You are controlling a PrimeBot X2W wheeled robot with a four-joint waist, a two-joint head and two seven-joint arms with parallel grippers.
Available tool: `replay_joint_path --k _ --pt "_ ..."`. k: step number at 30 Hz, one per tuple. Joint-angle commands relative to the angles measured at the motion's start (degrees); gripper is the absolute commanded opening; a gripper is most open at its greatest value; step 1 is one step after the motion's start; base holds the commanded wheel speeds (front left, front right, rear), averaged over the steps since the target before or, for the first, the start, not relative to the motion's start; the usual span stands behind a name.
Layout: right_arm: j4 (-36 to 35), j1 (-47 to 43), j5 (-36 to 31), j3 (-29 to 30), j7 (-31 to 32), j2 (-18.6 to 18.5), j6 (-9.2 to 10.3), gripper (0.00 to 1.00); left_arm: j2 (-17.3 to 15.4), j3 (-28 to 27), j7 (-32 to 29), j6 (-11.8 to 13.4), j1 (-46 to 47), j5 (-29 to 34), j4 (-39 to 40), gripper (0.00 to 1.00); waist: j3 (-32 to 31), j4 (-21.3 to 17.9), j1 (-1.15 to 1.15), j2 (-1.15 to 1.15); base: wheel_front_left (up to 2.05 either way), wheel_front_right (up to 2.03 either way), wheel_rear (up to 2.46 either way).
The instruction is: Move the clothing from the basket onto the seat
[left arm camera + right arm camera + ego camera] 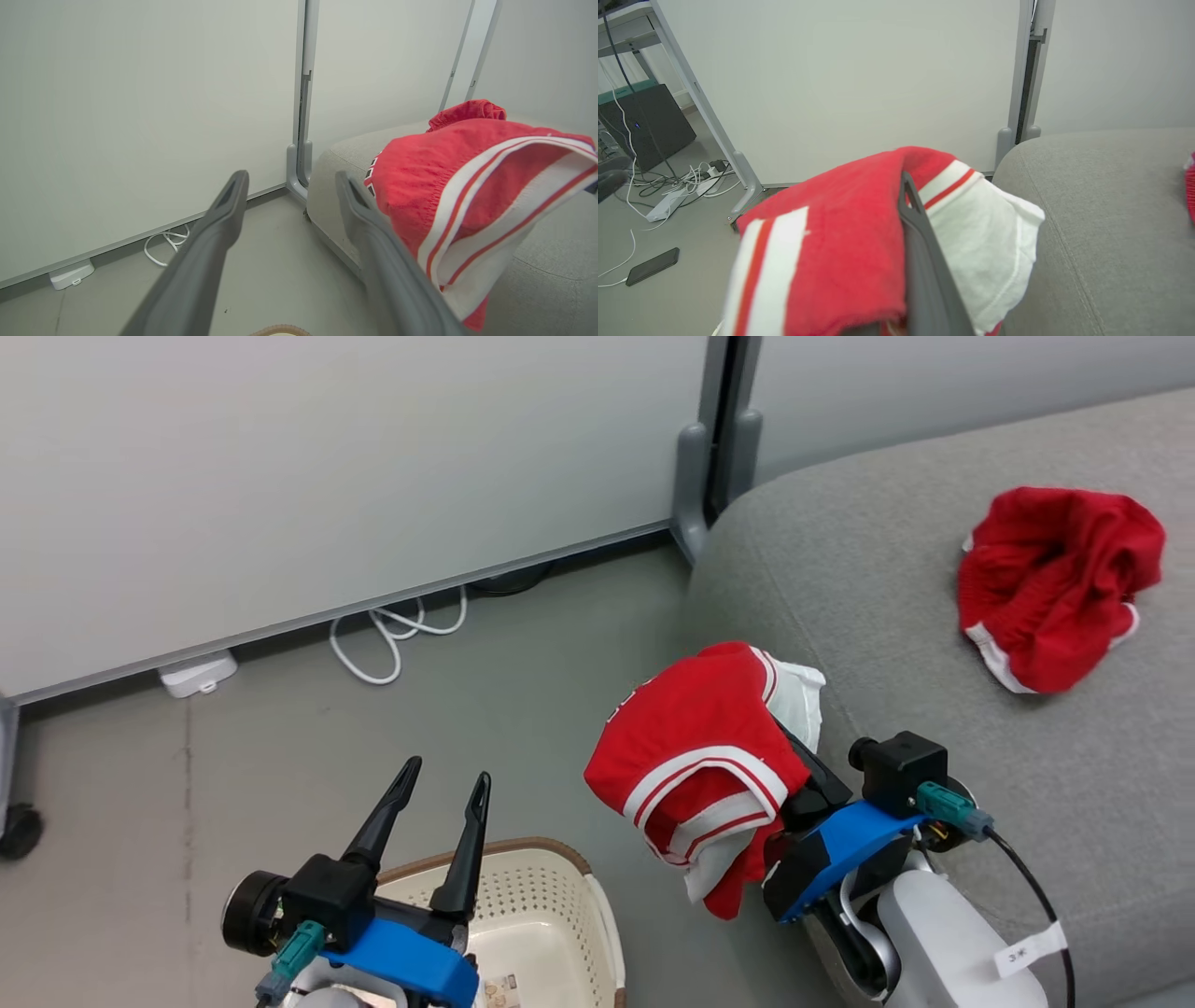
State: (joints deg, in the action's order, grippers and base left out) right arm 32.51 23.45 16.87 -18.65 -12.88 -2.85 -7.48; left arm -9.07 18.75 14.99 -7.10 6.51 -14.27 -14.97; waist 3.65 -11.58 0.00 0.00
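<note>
The right gripper point(810, 782) is clamped on the striped garment point(700, 756). The red and white cloth is bunched over its fingers point(920, 252), hides most of them and hangs down on both sides, clear of the floor. The seat point(934, 644) begins just to this gripper's right, its rounded corner ahead of the fingertips. The garment is in the air beside the seat's edge, not lying on it. Farther ahead and to the right of the gripper, the plain garment point(1055, 583) lies crumpled on the seat, well apart from the striped one.

The left gripper point(446, 770) stands wide open with nothing between its fingers point(219, 219). The basket point(551, 896) sits directly below and just to the right of it, the brown rim curving under the fingers. The striped garment hangs to this gripper's right, near its right finger in the left wrist view. Beyond the fingertips is bare floor, then a white cable point(392, 635) looped at the foot of the wall point(373, 457).
</note>
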Motion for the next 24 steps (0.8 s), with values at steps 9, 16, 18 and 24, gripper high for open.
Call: replay_joint_path --k 9,16,18,24 --pt "-1.23 -0.83 0.57 0.87 -0.32 -0.05 -0.03 0.00 -0.34 -0.32 0.29 -0.44 1.48 0.70 0.18 1.00 2.65 -12.06 0.00 0.00 0.00 0.00 0.00" --pt "-1.36 -1.14 1.66 0.41 -0.90 -0.04 -0.03 0.00 -1.42 0.79 0.29 -0.48 2.29 0.14 0.28 1.00 4.20 -17.99 0.00 0.00 0.00 0.00 0.00" --pt "-1.25 -1.40 1.93 0.27 -0.94 -0.02 -0.03 0.00 -1.69 1.15 0.29 -0.48 2.51 -0.21 0.29 1.00 4.49 -19.10 0.00 0.00 0.00 0.00 0.00" --pt "-1.21 -1.94 1.59 1.78 -1.60 0.00 -0.03 0.00 -2.24 2.77 0.29 -0.36 3.75 -0.72 -0.28 1.00 5.13 -19.95 0.00 0.00 0.00 0.00 0.00"
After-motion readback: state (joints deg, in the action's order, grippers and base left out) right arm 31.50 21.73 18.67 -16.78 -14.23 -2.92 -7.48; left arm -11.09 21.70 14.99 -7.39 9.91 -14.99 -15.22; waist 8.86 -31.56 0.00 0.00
